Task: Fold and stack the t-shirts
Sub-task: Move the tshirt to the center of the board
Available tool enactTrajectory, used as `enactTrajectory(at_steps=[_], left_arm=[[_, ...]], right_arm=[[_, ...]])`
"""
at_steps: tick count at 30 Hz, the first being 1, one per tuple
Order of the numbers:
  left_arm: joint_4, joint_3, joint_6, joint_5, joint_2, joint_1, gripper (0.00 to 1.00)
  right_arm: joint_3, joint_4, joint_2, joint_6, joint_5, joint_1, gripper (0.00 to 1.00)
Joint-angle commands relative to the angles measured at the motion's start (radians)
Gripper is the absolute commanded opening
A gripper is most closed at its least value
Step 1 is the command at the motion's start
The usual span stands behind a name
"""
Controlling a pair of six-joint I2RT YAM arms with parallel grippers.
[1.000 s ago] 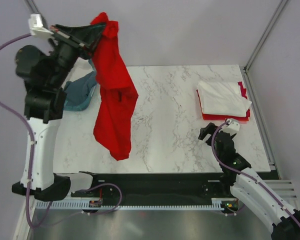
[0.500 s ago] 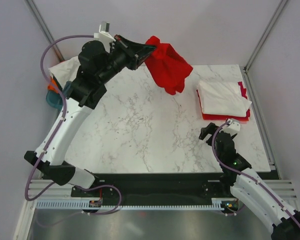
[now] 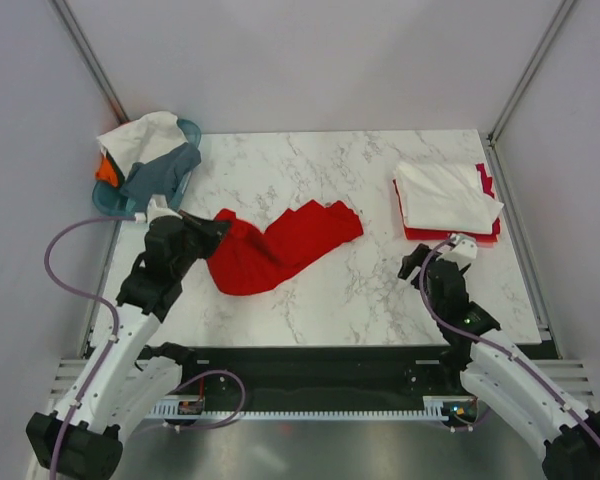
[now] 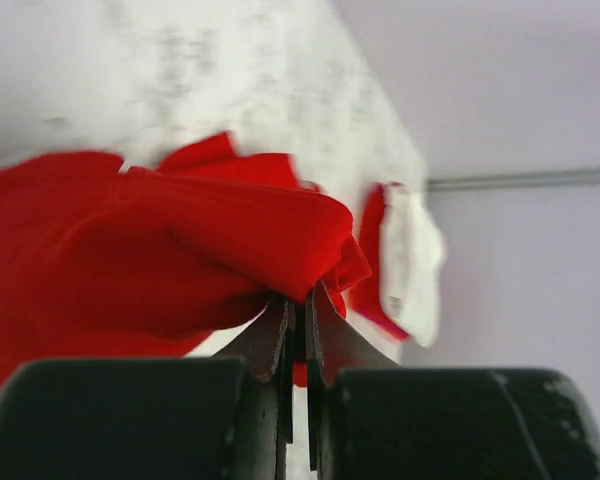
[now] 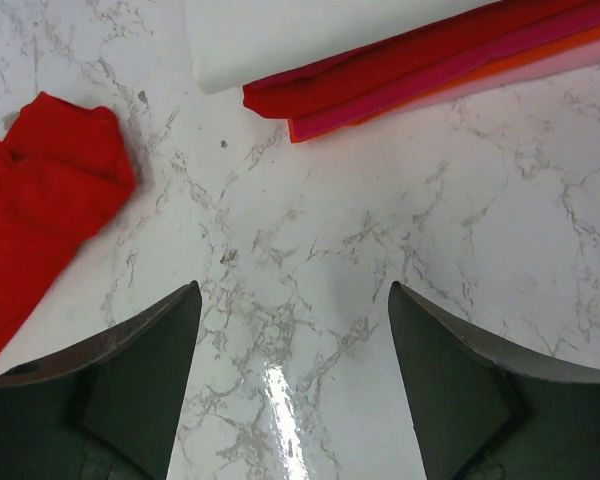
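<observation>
A bright red t-shirt (image 3: 280, 247) lies crumpled in a long band across the middle of the marble table (image 3: 330, 300). My left gripper (image 3: 217, 225) is shut on its left end, well above the table; the wrist view shows red cloth (image 4: 180, 260) pinched between the closed fingers. A folded stack (image 3: 445, 200), white tee on top of red ones, rests at the right; its edge (image 5: 410, 60) shows in the right wrist view. My right gripper (image 3: 412, 264) hangs open over bare marble just below that stack, its fingers (image 5: 140, 350) holding nothing.
A teal basket (image 3: 108, 200) at the far left corner holds white, grey and orange tees (image 3: 145, 150). Grey walls close the table on three sides. The arm bases and a black rail (image 3: 310, 375) run along the near edge.
My left arm swung the red t-shirt from high at the back left, across the rear, then down onto the table, where it now lies spread out. The right arm stayed put.
</observation>
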Motion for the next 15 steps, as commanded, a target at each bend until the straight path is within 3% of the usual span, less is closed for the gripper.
enactTrajectory(at_steps=[1,5,6,8,9,10,13,15], left_arm=[[0.005,-0.147,0.036,-0.179,-0.128,0.020,0.06],[-0.012,-0.169,0.166,-0.182,-0.183,0.020,0.12],[-0.054,-0.159,0.197,-0.190,-0.183,0.020,0.24],[-0.098,-0.139,0.212,-0.207,-0.182,0.020,0.32],[-0.117,-0.123,0.227,-0.211,-0.182,0.020,0.54],[-0.163,-0.115,0.229,-0.217,-0.179,0.019,0.61],[-0.217,-0.103,0.249,-0.219,-0.176,0.020,0.73],[-0.242,-0.099,0.257,-0.230,-0.180,0.019,0.76]], right_arm=[[0.117,0.011,0.133,-0.033,-0.034,0.002,0.83],[0.316,-0.039,0.398,-0.082,-0.096,0.002,0.75],[0.350,-0.049,0.443,-0.091,-0.094,0.002,0.74],[0.439,-0.073,0.569,-0.122,-0.087,0.002,0.72],[0.468,-0.082,0.609,-0.127,-0.073,0.002,0.70],[0.497,-0.088,0.647,-0.134,-0.058,0.002,0.69],[0.640,-0.121,0.796,-0.157,0.016,0.002,0.63],[0.694,-0.141,0.897,-0.183,0.039,0.002,0.58]])
